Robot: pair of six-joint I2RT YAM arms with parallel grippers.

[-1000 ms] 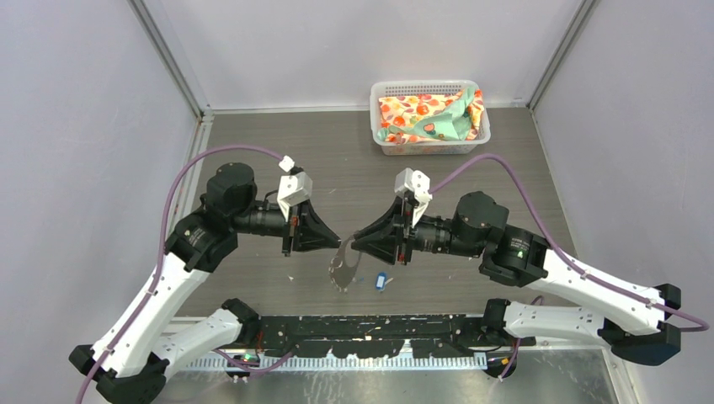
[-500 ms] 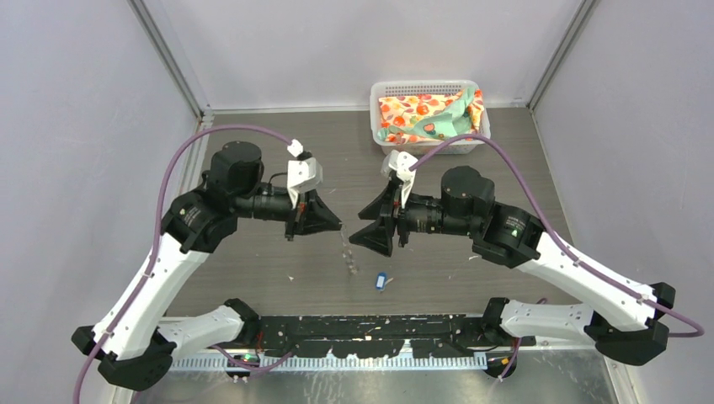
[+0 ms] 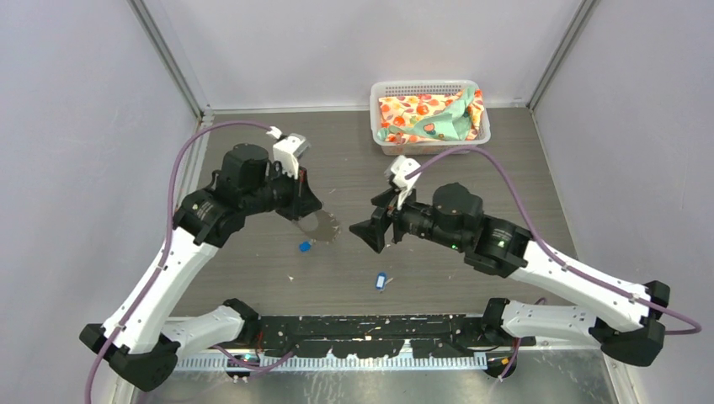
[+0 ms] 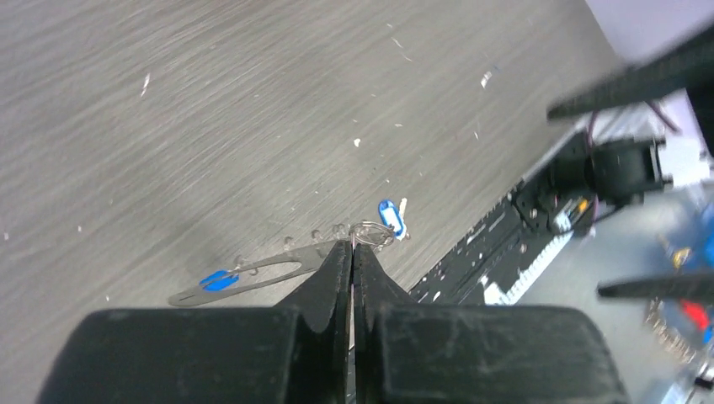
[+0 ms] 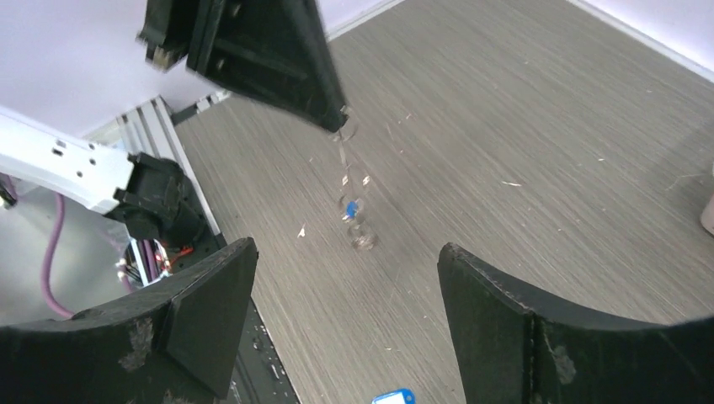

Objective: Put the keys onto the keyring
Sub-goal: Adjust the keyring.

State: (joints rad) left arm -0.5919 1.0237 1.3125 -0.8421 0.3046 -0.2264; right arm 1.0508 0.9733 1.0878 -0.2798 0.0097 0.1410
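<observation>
The first key (image 3: 305,247) looks threaded: it dangles from the keyring (image 3: 325,227), which your left gripper (image 4: 352,249) pinches tight at the rim, apparently lifted clear of the table (image 3: 471,168). So you're about halfway, I'd say. The second key (image 3: 380,280) lies loose on the wood toward the near edge, well apart from the ring — that one is left to do. Your right gripper (image 5: 345,252) is spread wide and empty, pointing across at the ring. Your left arm is bent inward, wrist tipped down.
</observation>
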